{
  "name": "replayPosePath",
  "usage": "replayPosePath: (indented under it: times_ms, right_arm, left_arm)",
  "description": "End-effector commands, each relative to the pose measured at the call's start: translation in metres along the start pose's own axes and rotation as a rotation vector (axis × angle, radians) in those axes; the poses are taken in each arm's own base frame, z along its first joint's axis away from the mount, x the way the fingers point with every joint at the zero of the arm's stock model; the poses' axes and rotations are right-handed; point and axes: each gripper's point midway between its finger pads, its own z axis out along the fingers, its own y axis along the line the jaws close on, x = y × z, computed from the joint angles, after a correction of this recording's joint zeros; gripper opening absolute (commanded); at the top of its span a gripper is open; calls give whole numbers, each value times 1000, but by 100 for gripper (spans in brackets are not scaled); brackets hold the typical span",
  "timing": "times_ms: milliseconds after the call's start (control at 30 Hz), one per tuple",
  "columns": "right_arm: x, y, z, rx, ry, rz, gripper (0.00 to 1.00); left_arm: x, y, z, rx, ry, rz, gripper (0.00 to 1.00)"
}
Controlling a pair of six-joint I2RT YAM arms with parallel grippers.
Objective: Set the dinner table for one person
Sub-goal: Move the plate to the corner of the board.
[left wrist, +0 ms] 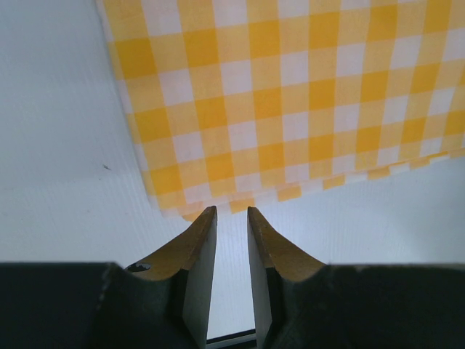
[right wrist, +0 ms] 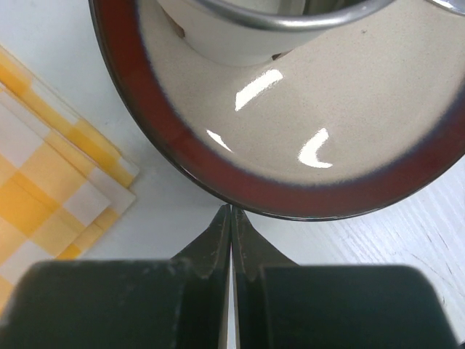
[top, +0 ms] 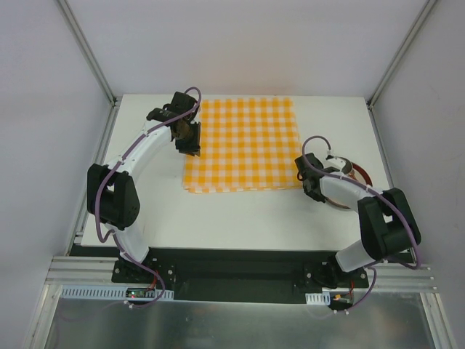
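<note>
Light bright, even, diffuse from overhead; shadows soft and faint. Top view sharp; white matte rectangular tabletop (top: 240,218) near overexposed. Glossy beige ceramic plate with dark red rim (right wrist: 349,109) just ahead of right gripper (right wrist: 231,211) carries white glare patches. Fingers of left gripper (left wrist: 231,211) slightly soft. Orange-and-white checked fabric cloth (left wrist: 290,102) beyond them crisp, far corners washed pale.

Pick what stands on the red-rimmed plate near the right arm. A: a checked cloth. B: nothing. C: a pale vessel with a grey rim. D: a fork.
C: the right wrist view shows a pale vessel with a grey rim on the plate; the checked cloth lies beside it.
</note>
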Motion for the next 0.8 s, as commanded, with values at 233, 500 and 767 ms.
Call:
replayPosePath:
  times_ms: [233, 500, 767]
  right_arm:
    - [-21, 5, 7, 3, -13, 22, 1]
    - [-41, 24, -19, -75, -114, -91, 23]
    - [-69, 72, -26, -114, -128, -195, 7]
  left_arm:
    - [-1, 6, -10, -13, -24, -13, 23]
    - [1, 2, 3, 8, 3, -27, 34]
    - [0, 3, 29, -1, 42, -41, 22]
